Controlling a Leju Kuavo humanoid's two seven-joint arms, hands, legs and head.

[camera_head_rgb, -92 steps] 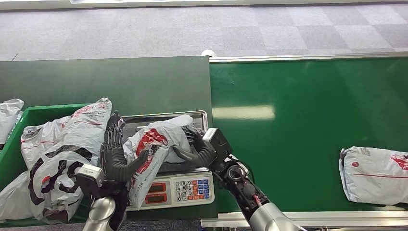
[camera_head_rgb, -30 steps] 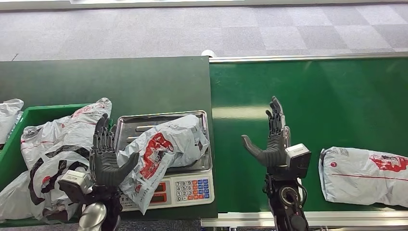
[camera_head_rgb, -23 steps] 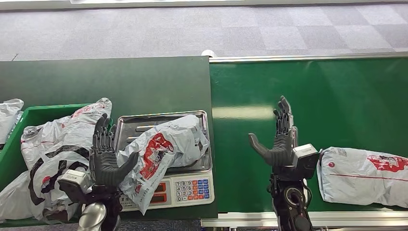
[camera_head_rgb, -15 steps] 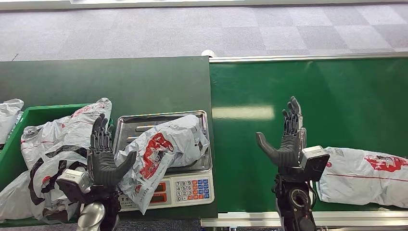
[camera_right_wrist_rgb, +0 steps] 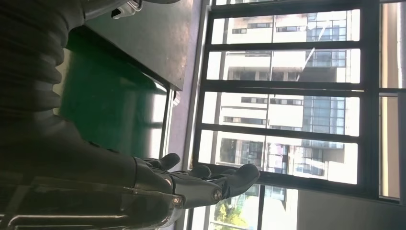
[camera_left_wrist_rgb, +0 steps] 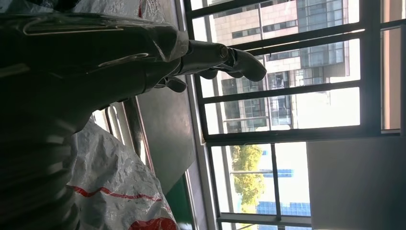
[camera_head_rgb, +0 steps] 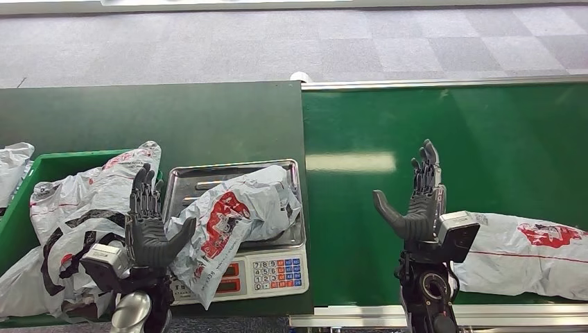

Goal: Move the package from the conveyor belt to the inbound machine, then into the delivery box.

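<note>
Holding several packages (camera_head_rgb: 90, 201), the green box (camera_head_rgb: 48, 165) sits beside the spread, empty left hand.

The head camera looked steeply down over the conveyor belt (camera_head_rgb: 485, 139). Both wrist cameras sat close behind their hands, turned sideways, facing windows (camera_left_wrist_rgb: 287, 110); both shared that window wall.
</note>
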